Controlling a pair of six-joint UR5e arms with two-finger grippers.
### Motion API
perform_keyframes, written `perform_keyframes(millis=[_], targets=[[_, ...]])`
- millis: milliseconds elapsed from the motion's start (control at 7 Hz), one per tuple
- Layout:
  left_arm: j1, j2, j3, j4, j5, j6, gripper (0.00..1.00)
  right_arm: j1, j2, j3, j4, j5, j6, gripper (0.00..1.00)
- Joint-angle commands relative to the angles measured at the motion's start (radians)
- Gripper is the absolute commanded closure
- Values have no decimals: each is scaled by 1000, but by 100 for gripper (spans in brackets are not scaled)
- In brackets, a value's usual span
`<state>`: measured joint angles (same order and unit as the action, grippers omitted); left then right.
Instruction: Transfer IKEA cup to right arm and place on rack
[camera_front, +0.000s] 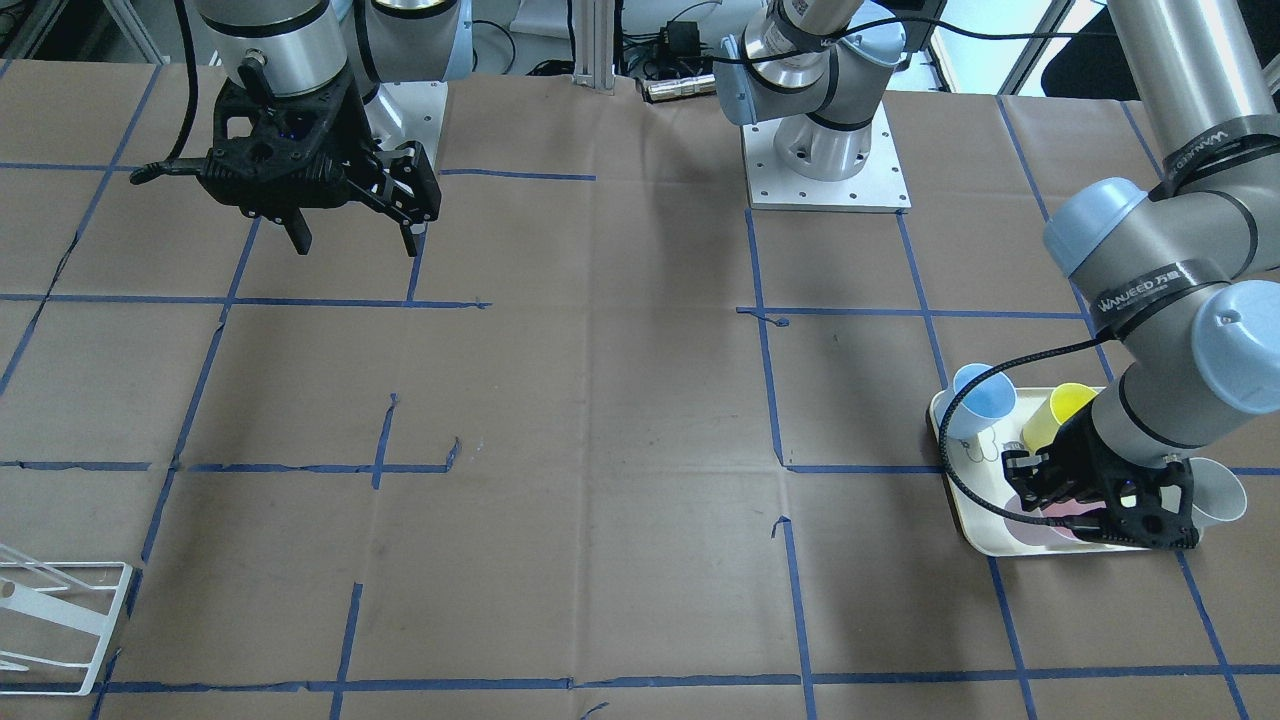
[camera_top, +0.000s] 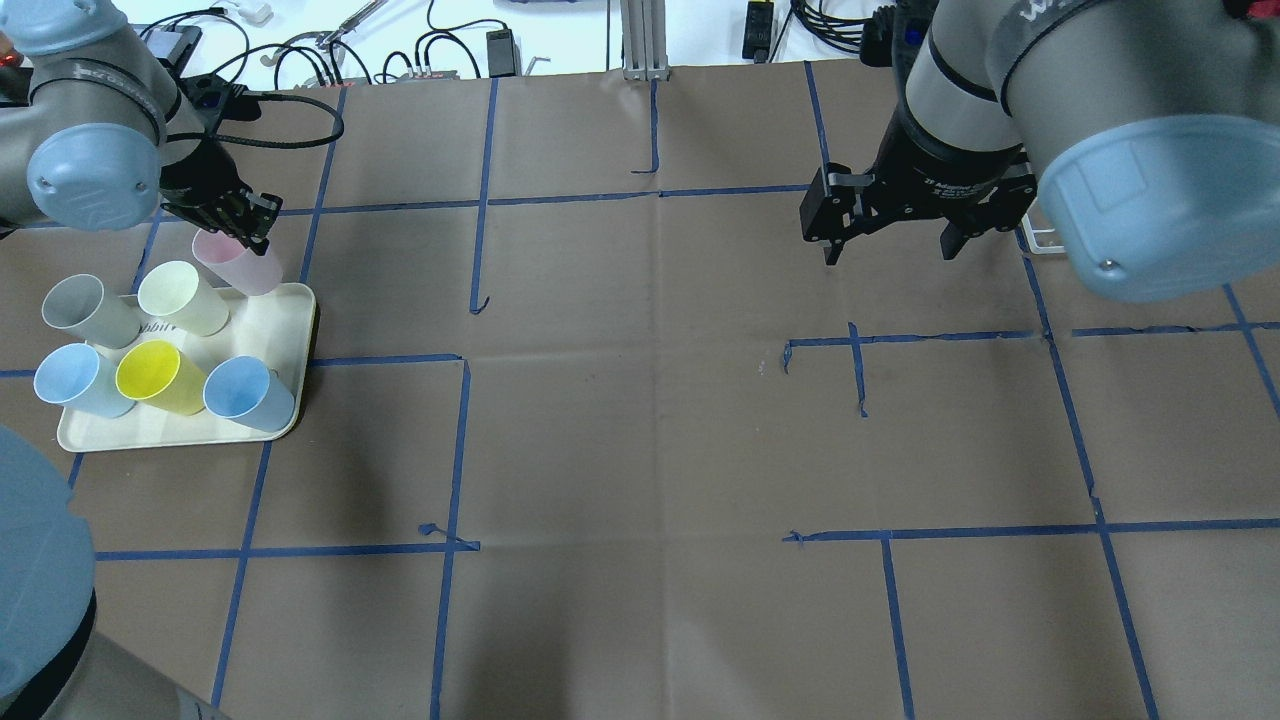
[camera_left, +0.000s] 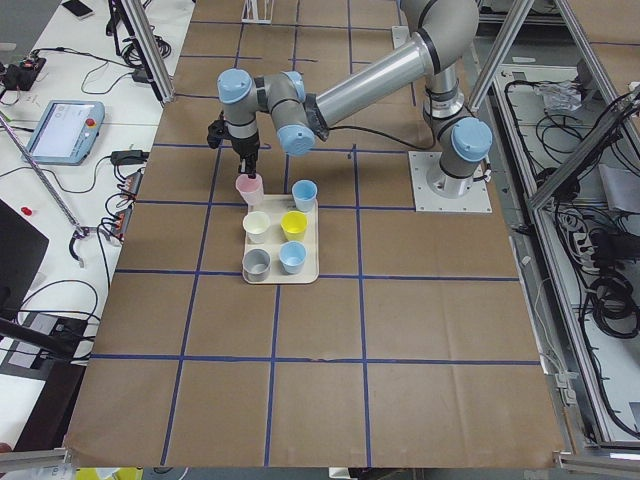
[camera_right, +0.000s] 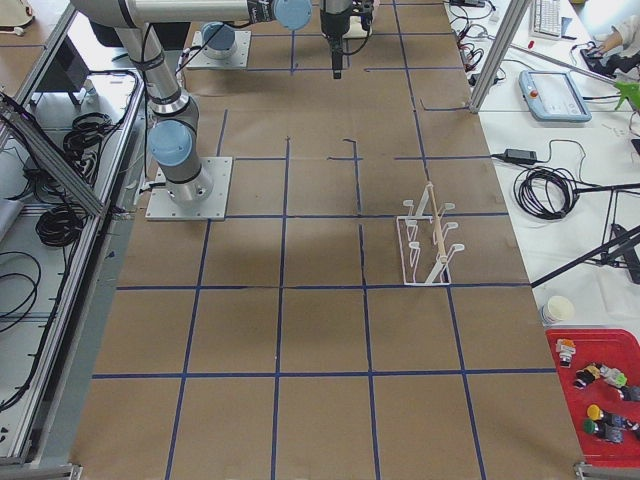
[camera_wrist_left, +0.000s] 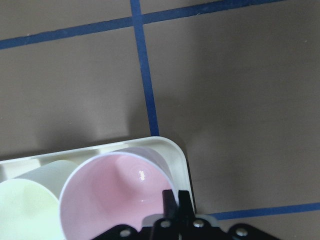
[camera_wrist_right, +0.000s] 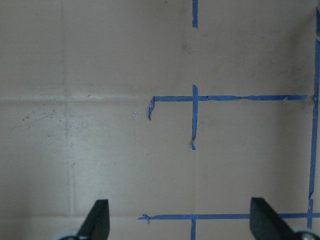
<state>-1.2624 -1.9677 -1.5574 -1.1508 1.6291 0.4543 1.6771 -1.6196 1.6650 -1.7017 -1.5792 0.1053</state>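
The pink IKEA cup (camera_top: 243, 265) is at the far corner of the cream tray (camera_top: 296, 300). My left gripper (camera_top: 250, 230) is shut on its rim; in the left wrist view the fingertips (camera_wrist_left: 171, 199) pinch the pink wall (camera_wrist_left: 112, 192) between them. I cannot tell whether the cup is lifted off the tray. My right gripper (camera_top: 889, 243) is open and empty, hanging above bare table on the right; its fingers (camera_wrist_right: 98, 218) stand wide apart. The white wire rack (camera_right: 426, 245) stands beyond the right gripper, near the table's far edge (camera_front: 60, 620).
The tray also holds a grey cup (camera_top: 85, 310), a cream cup (camera_top: 180, 298), a yellow cup (camera_top: 160, 377) and two light blue cups (camera_top: 78, 382) (camera_top: 248, 393). Brown paper with blue tape lines covers the table. The arm bases (camera_front: 825, 165) are at the robot's side.
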Motion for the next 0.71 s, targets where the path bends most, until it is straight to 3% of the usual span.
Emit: perform_keyframes(millis=[0, 429, 571], targets=[[-3, 45, 23, -30, 0, 0, 100, 1, 0, 36, -112, 4, 16, 0], [-60, 111, 11, -26, -115, -8, 100, 1, 7, 114, -280, 181, 167, 0], [-64, 118, 10, -24, -205, -12, 100, 0, 15, 125, -335, 255, 183, 0]])
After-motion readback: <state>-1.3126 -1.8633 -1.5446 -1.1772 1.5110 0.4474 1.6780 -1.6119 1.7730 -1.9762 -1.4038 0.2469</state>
